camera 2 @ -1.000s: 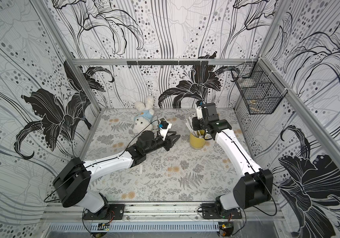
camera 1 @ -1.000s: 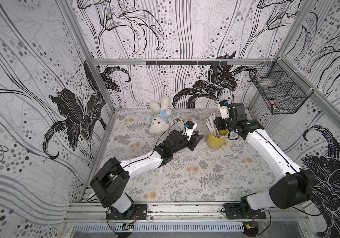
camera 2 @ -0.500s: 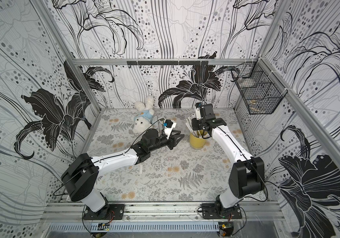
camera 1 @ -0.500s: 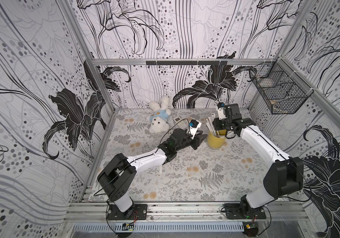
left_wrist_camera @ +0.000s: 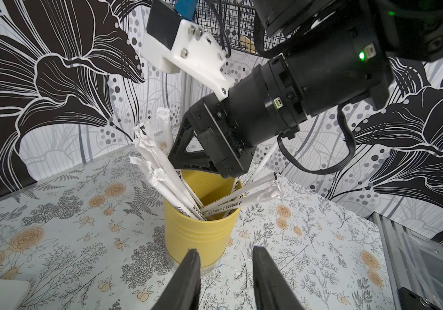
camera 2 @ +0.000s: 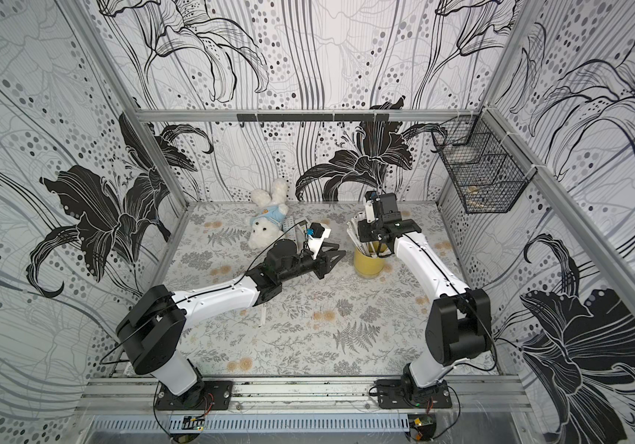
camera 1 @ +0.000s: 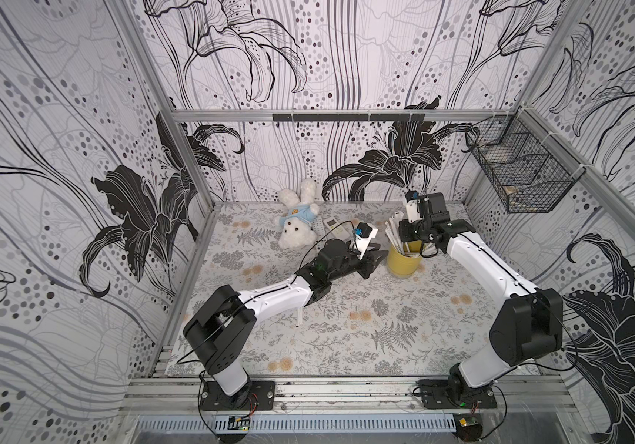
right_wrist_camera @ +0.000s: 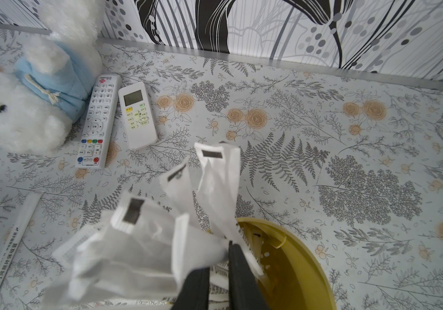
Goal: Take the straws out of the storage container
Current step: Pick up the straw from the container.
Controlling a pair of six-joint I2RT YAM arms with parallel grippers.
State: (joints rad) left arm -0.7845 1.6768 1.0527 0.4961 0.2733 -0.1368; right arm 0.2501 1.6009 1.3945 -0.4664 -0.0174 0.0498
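Now right tool has pinched onto straws in yellow cup; left tool, jaws apart, hovers beside cup; lift-out looks next.

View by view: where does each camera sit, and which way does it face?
Both top views: high over the near edge of the table, looking down toward the back; left arm and right arm show whole.
Left wrist: low on the left arm, facing the yellow cup; open left gripper shows, right gripper above the cup.
Right wrist: above the cup, looking down on straws, remote controls, plush bunny; own fingers show.
Shared: all show cup and straws.
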